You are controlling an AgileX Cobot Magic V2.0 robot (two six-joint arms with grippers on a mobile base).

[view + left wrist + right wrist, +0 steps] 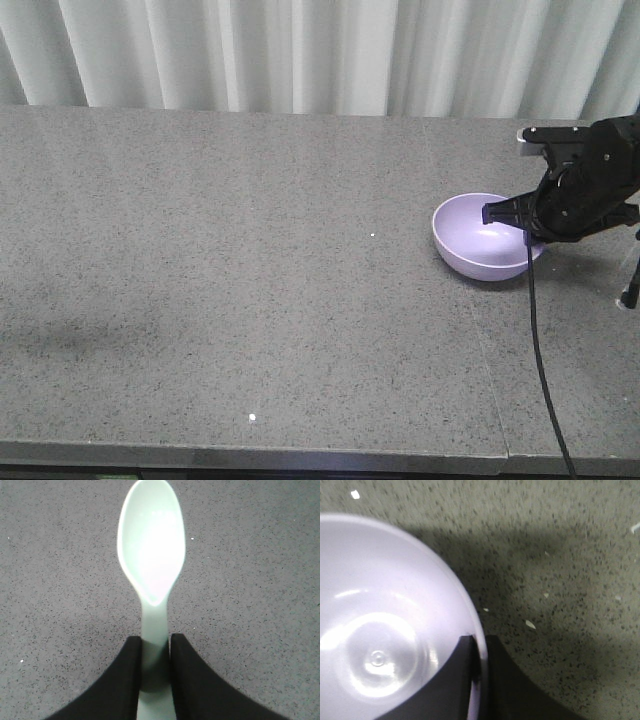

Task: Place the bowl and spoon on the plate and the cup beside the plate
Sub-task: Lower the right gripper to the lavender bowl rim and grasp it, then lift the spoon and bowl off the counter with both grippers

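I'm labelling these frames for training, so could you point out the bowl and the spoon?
bowl [478, 232]: exterior front-facing view, on the inside of its basin.
spoon [151, 555]: left wrist-mounted view, on the middle of its oval scoop.

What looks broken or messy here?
Nothing looks broken or spilled. The bowl is empty, its rim pinched by the right gripper; the left gripper holds the spoon straight. Only tiny white specks dot the table.
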